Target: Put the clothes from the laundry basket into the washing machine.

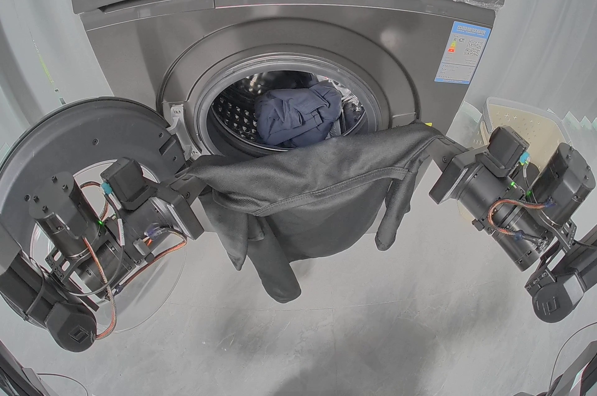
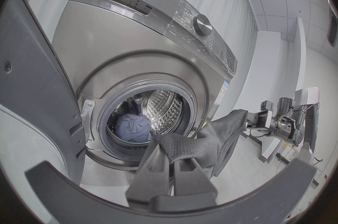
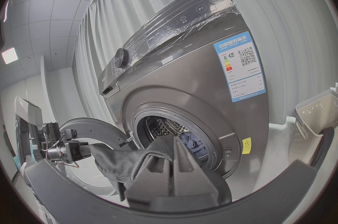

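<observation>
Two grippers: left gripper (image 1: 186, 181) and right gripper (image 1: 439, 146), each with fingers clamped on the black garment (image 1: 311, 186).
One black garment: stretched across the washing machine (image 1: 280, 30) opening, hanging below it.
One navy garment (image 1: 298, 114): inside the washing machine.
One laundry basket (image 1: 528, 124): right of the washing machine.

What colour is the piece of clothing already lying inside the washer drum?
Dark navy blue; the garment shows best in the head view.
</observation>
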